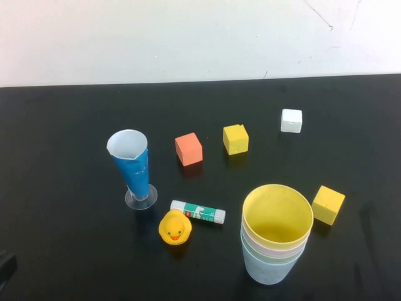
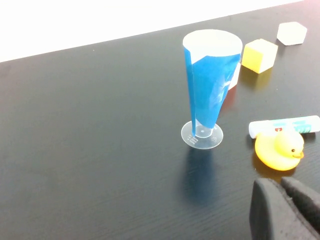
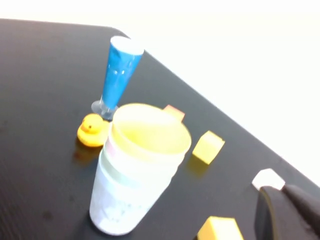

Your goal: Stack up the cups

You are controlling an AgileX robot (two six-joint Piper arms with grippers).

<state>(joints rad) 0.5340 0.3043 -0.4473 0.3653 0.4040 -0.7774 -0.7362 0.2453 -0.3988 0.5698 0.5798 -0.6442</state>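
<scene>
The cups stand nested in one upright stack at the front right of the table. The yellow cup (image 1: 277, 216) is innermost on top, thin pink and pale green rims show below it, and the light blue cup (image 1: 269, 269) is outermost. The stack also shows in the right wrist view (image 3: 135, 175). My left gripper (image 2: 280, 184) is shut and empty, well above the table, far to the left of the duck; a dark bit of it shows at the high view's front left edge (image 1: 5, 266). My right gripper (image 3: 281, 192) is shut and empty, off to the right of the stack, outside the high view.
A tall narrow blue cone on a clear foot (image 1: 133, 168) stands left of centre. A rubber duck (image 1: 175, 227) and a glue stick (image 1: 198, 212) lie near it. An orange cube (image 1: 188, 149), two yellow cubes (image 1: 235, 139) (image 1: 328, 205) and a white cube (image 1: 291, 120) are scattered behind and beside the stack.
</scene>
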